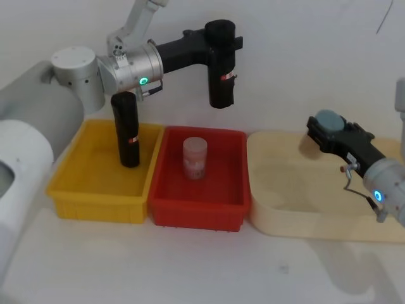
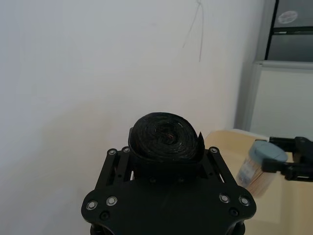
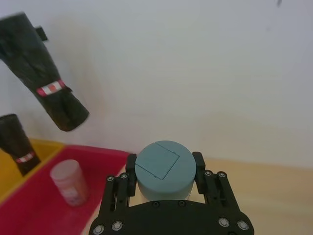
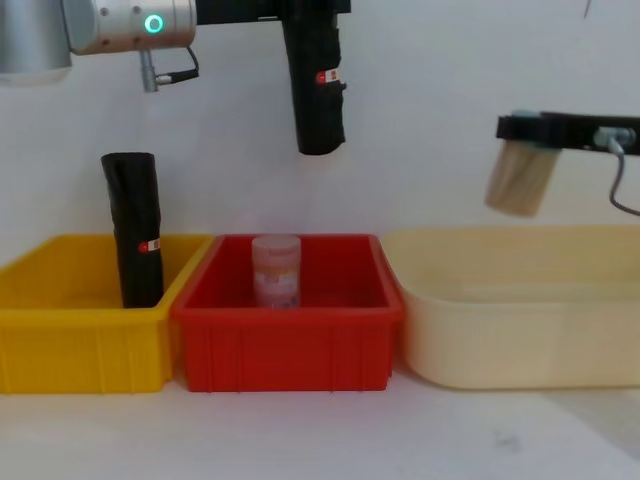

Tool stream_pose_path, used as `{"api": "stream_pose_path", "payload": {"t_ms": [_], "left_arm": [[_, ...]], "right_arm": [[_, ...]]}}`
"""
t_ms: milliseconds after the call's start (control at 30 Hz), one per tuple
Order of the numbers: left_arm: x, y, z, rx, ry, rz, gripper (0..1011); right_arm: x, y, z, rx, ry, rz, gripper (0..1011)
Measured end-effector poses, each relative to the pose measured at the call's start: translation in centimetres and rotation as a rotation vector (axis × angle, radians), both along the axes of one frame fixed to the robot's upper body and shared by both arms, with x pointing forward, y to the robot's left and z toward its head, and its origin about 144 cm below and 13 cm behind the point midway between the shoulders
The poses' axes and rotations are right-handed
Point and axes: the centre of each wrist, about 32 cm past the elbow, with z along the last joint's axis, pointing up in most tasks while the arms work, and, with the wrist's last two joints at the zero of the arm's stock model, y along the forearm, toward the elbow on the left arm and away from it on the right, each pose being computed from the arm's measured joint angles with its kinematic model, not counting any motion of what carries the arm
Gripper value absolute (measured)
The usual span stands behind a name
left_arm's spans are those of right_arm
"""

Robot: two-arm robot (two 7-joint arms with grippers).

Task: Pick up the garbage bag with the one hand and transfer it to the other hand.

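**Garbage bag** (image 1: 221, 76): glossy black roll with a small red-and-white label, upright in the upper centre of the head view, raised clear of the bins and set against the white wall. Gripped near its top end by the left claw (image 1: 223, 35), fingers closed on either side of the roll. Green ring (image 1: 144, 81) aglow on the silver-grey arm reaching in from the upper left. In the left wrist view, coiled end of the bag seen end-on, seated between the jaws. In the chest view, bag at top centre, above the red bin (image 1: 196, 212), just right of its middle.

**Second roll** (image 1: 126, 133): black, of like kind and with a like label, upright in the yellow bin (image 1: 95, 206) at the left of the frame, close to that bin's right wall.

**Pink jar** (image 1: 195, 158): pale and translucent, upright near the middle of the red bin.

**Right claw** (image 1: 328, 121): at the right of the head view, above the cream tub (image 1: 278, 221), closed on a lidded container (image 4: 520, 180). Blue-grey lid clamped between the fingers; pale body tilted beneath it in the chest view. Blue ring (image 1: 378, 196) at the right edge. Well apart from the garbage bag.

**Bins**: yellow, red and cream in a row from left to right on the white bench (image 1: 190, 272).
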Motion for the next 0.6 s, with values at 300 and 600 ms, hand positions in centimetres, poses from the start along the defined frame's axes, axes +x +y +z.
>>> {"api": "stream_pose_path", "payload": {"t_ms": [300, 600], "left_arm": [[0.4, -0.5, 0.1, -0.004, -0.006, -0.030, 504], [0.5, -0.8, 0.3, -0.004, -0.008, -0.044, 504]], "right_arm": [[-0.1, -1.1, -1.1, -0.035, 0.003, -0.041, 811], [-0.2, -1.6, -1.6, -0.053, 0.004, -0.061, 1001]]}}
